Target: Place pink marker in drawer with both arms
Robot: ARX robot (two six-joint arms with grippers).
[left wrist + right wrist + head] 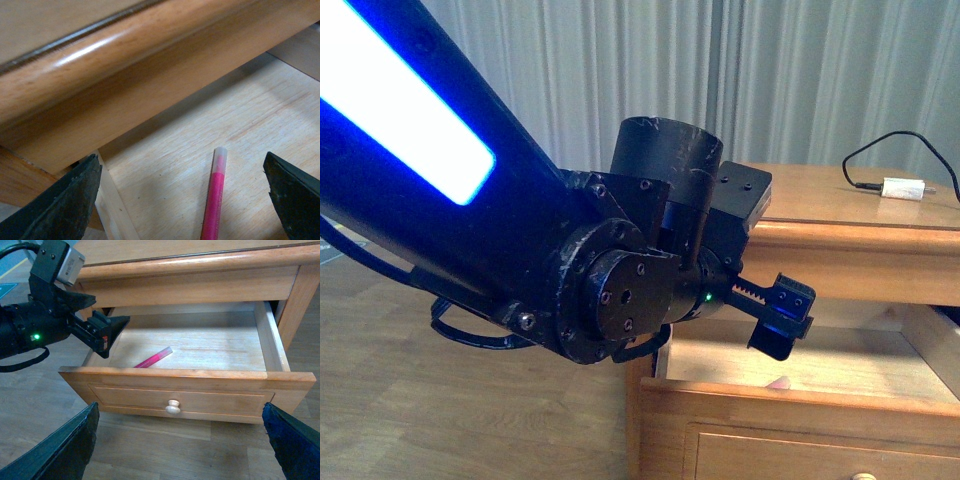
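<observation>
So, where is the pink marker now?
Right wrist view: the pink marker lies in the open drawer, on its left half near the front wall, beside the left gripper.

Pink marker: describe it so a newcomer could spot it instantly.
Find the wooden cabinet and its pulled-out upper drawer. The pink marker lies flat on the pale floor inside. It is slim and magenta, unlike the white charger plug on top.

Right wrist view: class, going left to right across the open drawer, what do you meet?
Black left gripper → short bright pink marker → pale wooden right side wall of the honey-coloured drawer.
</observation>
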